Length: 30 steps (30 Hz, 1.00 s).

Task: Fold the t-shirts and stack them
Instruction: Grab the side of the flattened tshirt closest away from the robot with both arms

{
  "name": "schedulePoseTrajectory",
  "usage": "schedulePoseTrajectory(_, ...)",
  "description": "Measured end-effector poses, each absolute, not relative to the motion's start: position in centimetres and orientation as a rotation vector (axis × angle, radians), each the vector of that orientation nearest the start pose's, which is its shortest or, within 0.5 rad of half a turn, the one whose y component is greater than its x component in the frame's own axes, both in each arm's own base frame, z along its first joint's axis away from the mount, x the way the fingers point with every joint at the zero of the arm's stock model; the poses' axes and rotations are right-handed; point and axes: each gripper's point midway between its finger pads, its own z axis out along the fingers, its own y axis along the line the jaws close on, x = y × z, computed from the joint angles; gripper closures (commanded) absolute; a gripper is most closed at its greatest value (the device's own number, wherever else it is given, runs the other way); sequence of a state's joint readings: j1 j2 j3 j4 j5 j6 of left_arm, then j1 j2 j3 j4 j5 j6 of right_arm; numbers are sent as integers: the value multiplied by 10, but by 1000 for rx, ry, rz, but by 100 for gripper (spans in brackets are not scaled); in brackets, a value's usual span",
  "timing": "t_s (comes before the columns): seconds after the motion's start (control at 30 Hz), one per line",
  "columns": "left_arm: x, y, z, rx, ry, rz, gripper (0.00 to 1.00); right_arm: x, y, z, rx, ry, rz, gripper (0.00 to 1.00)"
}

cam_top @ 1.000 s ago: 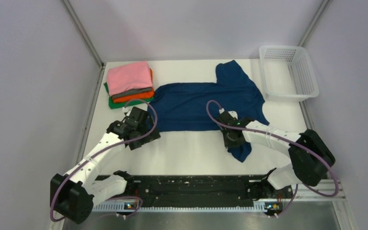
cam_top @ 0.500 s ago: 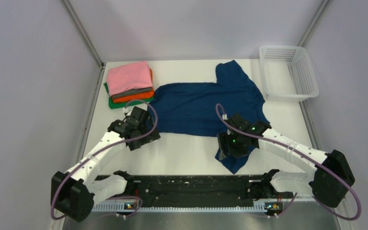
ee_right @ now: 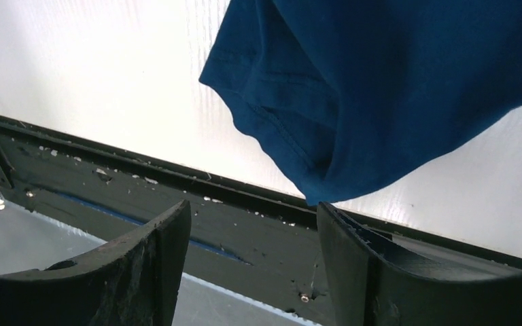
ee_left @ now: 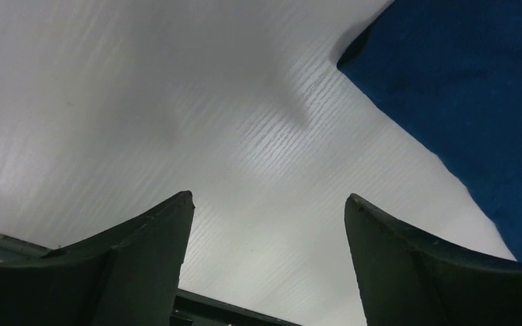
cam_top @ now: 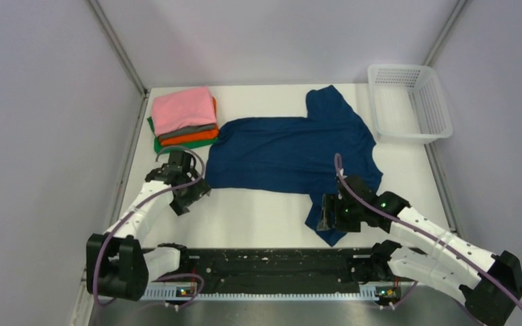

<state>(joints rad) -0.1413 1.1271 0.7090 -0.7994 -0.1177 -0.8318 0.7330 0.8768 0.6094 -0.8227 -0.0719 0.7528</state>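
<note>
A navy blue t-shirt point(cam_top: 289, 146) lies spread flat across the middle of the table, one sleeve point(cam_top: 332, 227) trailing toward the near edge. At the back left, pink, grey, orange and green folded t-shirts make a stack point(cam_top: 183, 115). My left gripper point(cam_top: 187, 199) hovers open over bare table just left of the shirt's near-left corner point(ee_left: 476, 88), nothing between its fingers point(ee_left: 270, 197). My right gripper point(cam_top: 324, 214) is open beside the trailing sleeve point(ee_right: 380, 75). The sleeve tip lies just ahead of its jaws point(ee_right: 253, 204), which hold nothing.
A white mesh basket point(cam_top: 418, 125) stands at the back right corner. The black base rail point(cam_top: 272, 261) runs along the near edge, close under the right gripper. White walls close in the table on the left, back and right.
The right gripper opened, let go of the navy sleeve and drew back toward the near edge. The left gripper shifted left, away from the shirt's hem.
</note>
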Motion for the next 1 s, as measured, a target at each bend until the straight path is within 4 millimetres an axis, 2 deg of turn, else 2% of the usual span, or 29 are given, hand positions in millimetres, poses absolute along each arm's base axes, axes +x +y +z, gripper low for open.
schedulePoseTrajectory(0.23,238,-41,38,-1031,2638,-75,28,107,164,71,-56,2783,587,36)
schedulePoseTrajectory(0.43,261,-42,22,-1076,2643,-75,34,96,163,43,-230,2870,396,36)
schedulePoseTrajectory(0.57,273,-47,21,-1084,2640,-108,40,103,156,29,-231,2879,262,36)
schedulePoseTrajectory(0.63,279,-50,21,-1086,2641,-129,45,108,153,29,-223,2860,233,36)
schedulePoseTrajectory(0.8,290,-55,20,-1100,2639,-169,66,115,151,30,-217,2828,200,36)
schedulePoseTrajectory(1.0,297,-60,20,-1112,2631,-211,70,126,163,45,-266,2790,233,36)
